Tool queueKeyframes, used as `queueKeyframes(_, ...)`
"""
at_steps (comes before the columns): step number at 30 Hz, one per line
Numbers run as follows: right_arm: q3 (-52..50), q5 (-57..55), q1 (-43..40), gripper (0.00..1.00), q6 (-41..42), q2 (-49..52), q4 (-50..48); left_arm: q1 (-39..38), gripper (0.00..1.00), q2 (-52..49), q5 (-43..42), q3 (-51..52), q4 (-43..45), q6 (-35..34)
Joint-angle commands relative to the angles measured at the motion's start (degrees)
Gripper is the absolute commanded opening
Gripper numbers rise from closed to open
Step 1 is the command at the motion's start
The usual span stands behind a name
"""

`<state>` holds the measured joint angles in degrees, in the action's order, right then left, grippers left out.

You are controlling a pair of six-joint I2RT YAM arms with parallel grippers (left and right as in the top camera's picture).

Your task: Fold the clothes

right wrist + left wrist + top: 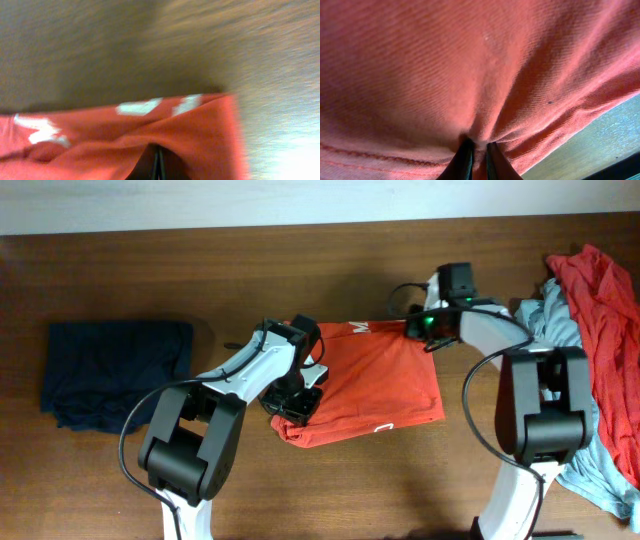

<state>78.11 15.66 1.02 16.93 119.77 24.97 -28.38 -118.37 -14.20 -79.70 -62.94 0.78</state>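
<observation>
Orange-red shirt (200, 135) in closed tool (158, 162)

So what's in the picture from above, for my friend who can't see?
An orange-red T-shirt lies on a wooden table, pinched by the left gripper at its lower-left corner and the right gripper at its top edge. A navy shirt lies at far left; red and grey-blue clothes are heaped at far right.

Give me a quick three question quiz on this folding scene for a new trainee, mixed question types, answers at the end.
1. True or false: the navy shirt lies apart from the orange-red shirt, on the robot's left.
2. The left tool pinches: A) navy shirt B) orange-red shirt C) nothing.
3. Fill in: the right tool is ___ on the orange-red shirt.
Key: 1 true; 2 B; 3 shut.
</observation>
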Motion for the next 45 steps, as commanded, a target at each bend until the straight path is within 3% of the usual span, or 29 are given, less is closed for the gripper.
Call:
queueKeyframes(1,2.9,-0.7,-5.5,0.04,-0.2,2.4,1.2,-0.1,0.12,-1.7,4.8,2.8,-0.9,-0.8)
queueKeyframes(5,10.4,8.9,-9.4,0.04,-5.1,0.8,10.8,-0.1,0.12,-1.5,6.0,1.8,-0.5,-0.8)
queueKeyframes(11,19.1,12.4,-12.0,0.05,-9.3,-4.2,27.1,-0.1,0.14,2.1,8.3,-5.2,-3.6,-0.7)
queueKeyframes(18,21.0,12.2,-9.9,0.04,-12.2,-9.1,45.3,-0.1,0.36,8.2,15.7,-14.7,-2.8,-0.6)
queueKeyframes(22,20.1,10.3,-7.0,0.04,-13.7,-9.0,50.0,-0.1,0.36,8.1,15.4,-14.4,5.5,2.1)
queueKeyframes(29,14.5,1.5,0.9,0.04,-13.7,-9.0,49.9,-0.1,0.26,2.4,10.3,-12.2,13.4,6.5)
queueKeyframes(38,-4.4,0.1,7.2,0.04,-13.7,-9.0,34.9,0.6,0.23,-5.9,11.0,-12.2,14.4,8.1)
queueKeyframes(41,-10.3,-0.3,6.7,0.04,-12.9,-9.0,30.4,1.6,0.23,-7.5,14.1,-12.2,14.8,8.1)
queueKeyframes(45,-12.8,-6.9,5.6,0.04,-8.3,-9.0,31.3,3.4,0.22,-8.1,18.7,-12.2,15.8,8.1)
